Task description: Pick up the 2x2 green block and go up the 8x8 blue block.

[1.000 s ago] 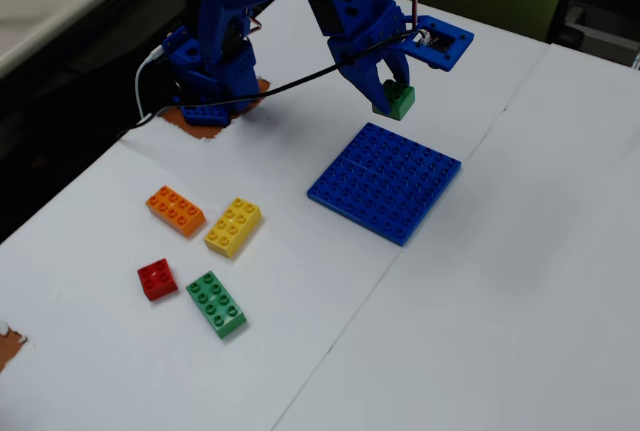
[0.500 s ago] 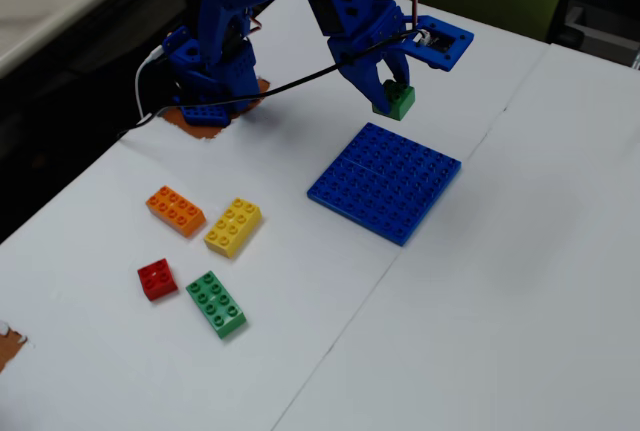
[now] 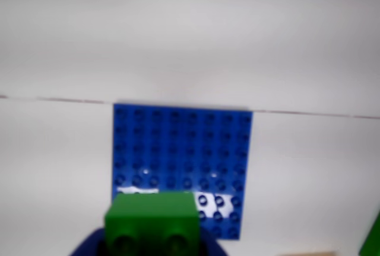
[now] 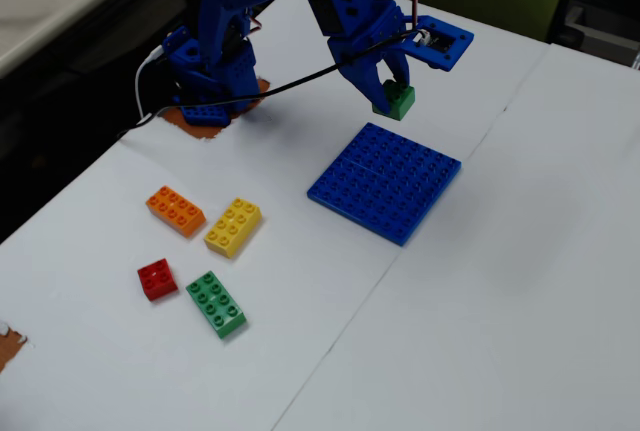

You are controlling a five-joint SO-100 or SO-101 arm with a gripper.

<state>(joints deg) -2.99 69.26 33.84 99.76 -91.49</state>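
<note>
My gripper point(image 4: 392, 94) is shut on the 2x2 green block point(image 4: 396, 102), holding it in the air just above the far corner of the 8x8 blue block point(image 4: 385, 181). The blue plate lies flat on the white table. In the wrist view the green block point(image 3: 152, 223) fills the bottom centre, its top studs facing the camera, with the blue fingers point(image 3: 89, 249) on either side. The blue plate point(image 3: 183, 158) lies beyond it, its near edge partly hidden by the block.
Left of the plate in the fixed view lie an orange brick point(image 4: 176, 210), a yellow brick point(image 4: 233, 226), a red 2x2 brick point(image 4: 157, 279) and a longer green brick point(image 4: 216, 303). The arm's base point(image 4: 210, 81) stands at the back left. A seam point(image 4: 340, 331) crosses the table.
The held green block has stayed in place above the plate's far corner; nothing has moved.
</note>
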